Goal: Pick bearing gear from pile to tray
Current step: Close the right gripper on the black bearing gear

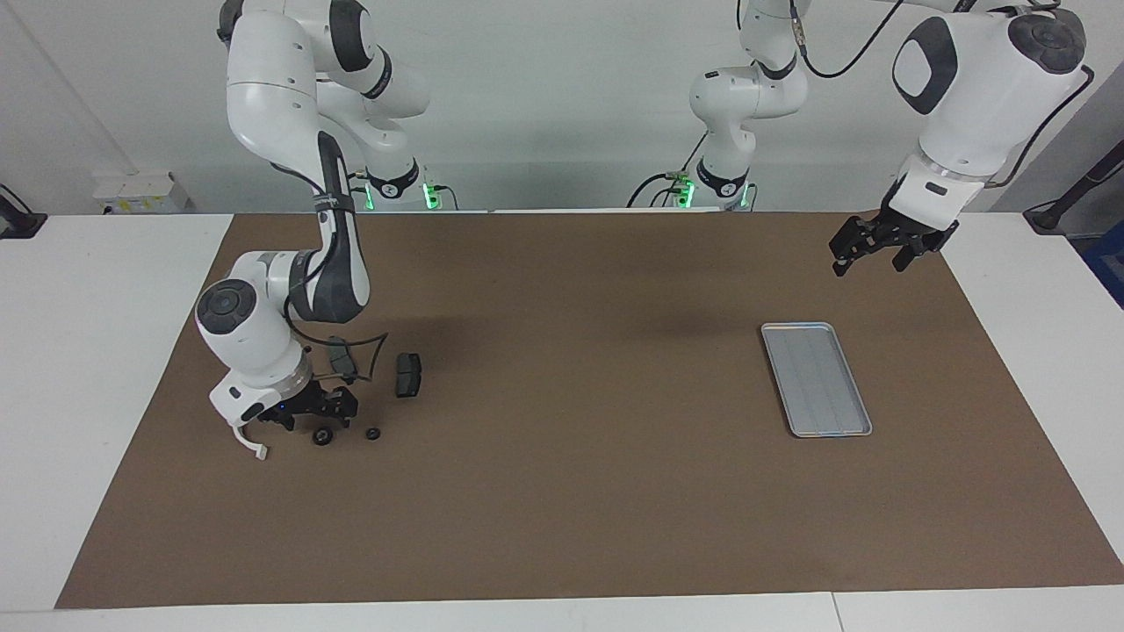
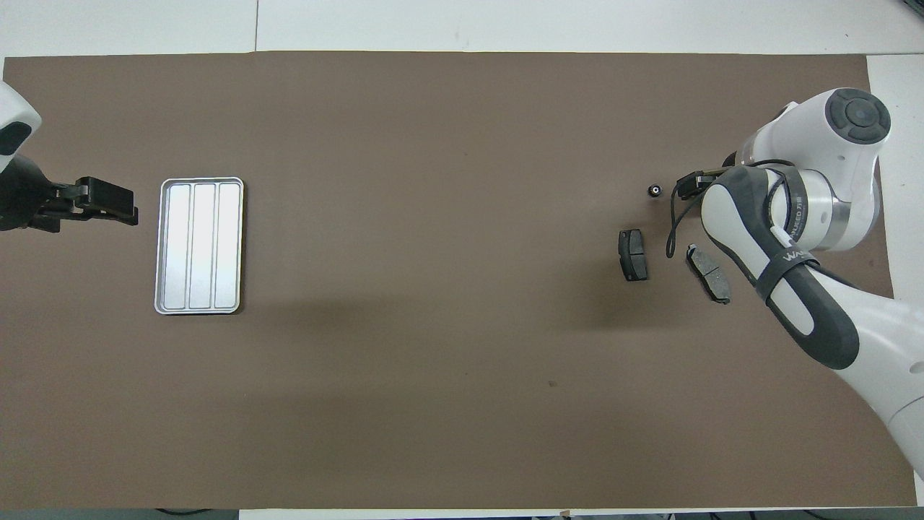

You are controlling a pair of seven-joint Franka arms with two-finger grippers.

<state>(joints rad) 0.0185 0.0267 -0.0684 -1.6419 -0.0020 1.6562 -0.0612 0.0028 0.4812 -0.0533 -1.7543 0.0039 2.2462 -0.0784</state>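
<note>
The pile lies at the right arm's end of the mat. It holds two dark grey brake pads (image 1: 407,374) (image 1: 341,358), two small black rings (image 1: 322,436) (image 1: 372,434) and a white half-ring bracket (image 1: 247,441), partly hidden by the right hand. My right gripper (image 1: 316,421) is low over the pile, just above one black ring. In the overhead view the arm hides it; one ring (image 2: 655,191) and both pads (image 2: 633,254) (image 2: 708,272) show. The silver tray (image 1: 817,379) (image 2: 200,245) is empty. My left gripper (image 1: 878,254) (image 2: 108,202) waits open in the air beside the tray.
A brown mat (image 1: 571,491) covers the table between the pile and the tray. The right arm's elbow and a loose black cable (image 1: 373,347) hang over the brake pad nearer the robots.
</note>
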